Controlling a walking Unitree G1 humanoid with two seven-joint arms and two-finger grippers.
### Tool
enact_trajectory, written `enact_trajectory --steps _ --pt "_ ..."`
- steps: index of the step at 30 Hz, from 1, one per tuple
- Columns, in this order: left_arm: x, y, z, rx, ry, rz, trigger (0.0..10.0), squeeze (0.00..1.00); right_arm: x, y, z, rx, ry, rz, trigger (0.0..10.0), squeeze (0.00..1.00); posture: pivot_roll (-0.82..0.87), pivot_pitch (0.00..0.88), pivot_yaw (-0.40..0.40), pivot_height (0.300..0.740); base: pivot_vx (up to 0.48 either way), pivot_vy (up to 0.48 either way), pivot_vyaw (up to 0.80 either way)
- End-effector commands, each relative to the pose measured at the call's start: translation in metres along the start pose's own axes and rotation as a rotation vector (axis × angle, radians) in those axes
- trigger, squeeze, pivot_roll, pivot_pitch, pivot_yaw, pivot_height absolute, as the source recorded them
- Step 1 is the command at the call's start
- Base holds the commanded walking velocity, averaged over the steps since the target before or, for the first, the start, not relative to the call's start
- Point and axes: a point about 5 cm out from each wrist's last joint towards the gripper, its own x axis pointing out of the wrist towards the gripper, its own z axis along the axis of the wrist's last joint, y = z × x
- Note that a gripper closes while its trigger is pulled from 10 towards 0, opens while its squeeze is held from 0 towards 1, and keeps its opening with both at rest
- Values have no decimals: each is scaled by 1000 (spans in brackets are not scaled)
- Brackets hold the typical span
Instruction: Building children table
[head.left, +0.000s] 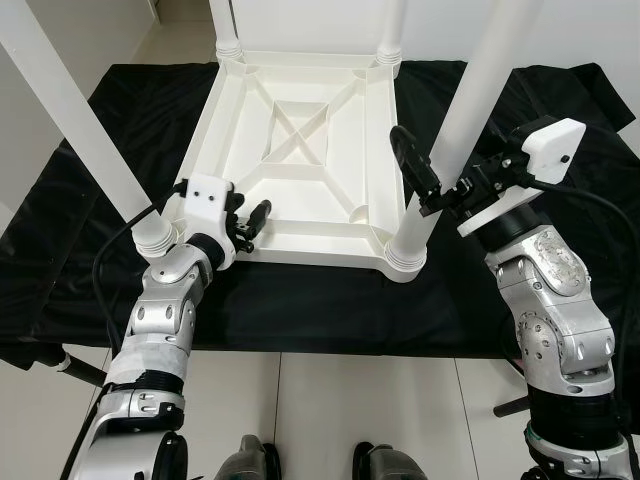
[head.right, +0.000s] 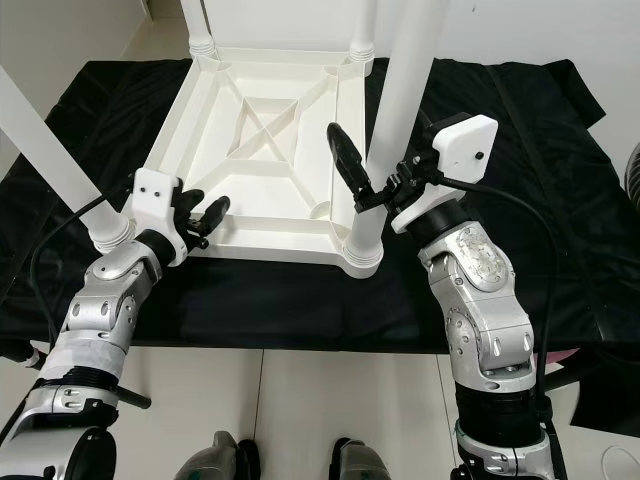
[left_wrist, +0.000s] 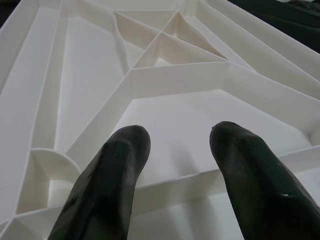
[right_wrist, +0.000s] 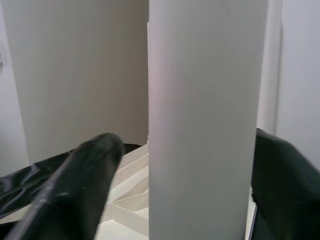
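The white children's table (head.left: 300, 150) lay upside down on a black cloth (head.left: 330, 300) spread over a raised worktop, its ribbed underside up and four white legs rising from the corners. The right tool (head.left: 432, 178) stood with its fingers spread around the near right leg (head.left: 455, 130), one on each side; whether they pressed it could not be told. The left tool (head.left: 252, 222) hung open over the table's near edge beside the near left leg (head.left: 90, 140). No writing or brand could be read.
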Motion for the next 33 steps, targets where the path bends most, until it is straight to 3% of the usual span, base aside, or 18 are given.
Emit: enact_trajectory --steps 1,15,16,17,19,20,27,32,33 --pt "-6 22 -5 -46 12 386 10000 0 -3 6 1 -1 13 -12 4784 0 -88 136 41 740 0 0 0" --pt "-5 24 -9 -63 18 389 10000 0 1 21 5 19 12 -13 4392 0 -94 138 40 740 0 0 0" --pt "-5 24 -10 -68 20 388 10000 0 1 22 6 13 15 -18 4157 0 -95 139 39 740 0 0 0" --pt "-5 23 -12 -70 25 388 10000 0 1 20 7 7 16 -32 2039 0 -100 131 46 740 0 0 0" --pt "-5 23 -14 -71 29 396 10000 0 1 20 7 2 17 -44 2039 0 -100 131 46 740 0 0 0" --pt "-5 22 -15 -71 38 402 10000 0 0 17 8 -8 22 -69 0 0 -103 144 49 740 0 0 0" --pt "-5 29 -13 -57 48 440 10000 0 -11 2 9 -12 14 -274 0 0 -111 171 70 740 0 0 0" --pt "-5 37 4 -13 11 460 10000 0 -27 -18 5 8 24 -526 0 0 -112 184 83 740 0 0 0" --pt "-5 37 4 -13 11 460 10000 0 -27 -18 5 8 24 -526 0 0 -112 184 83 740 0 0 0"
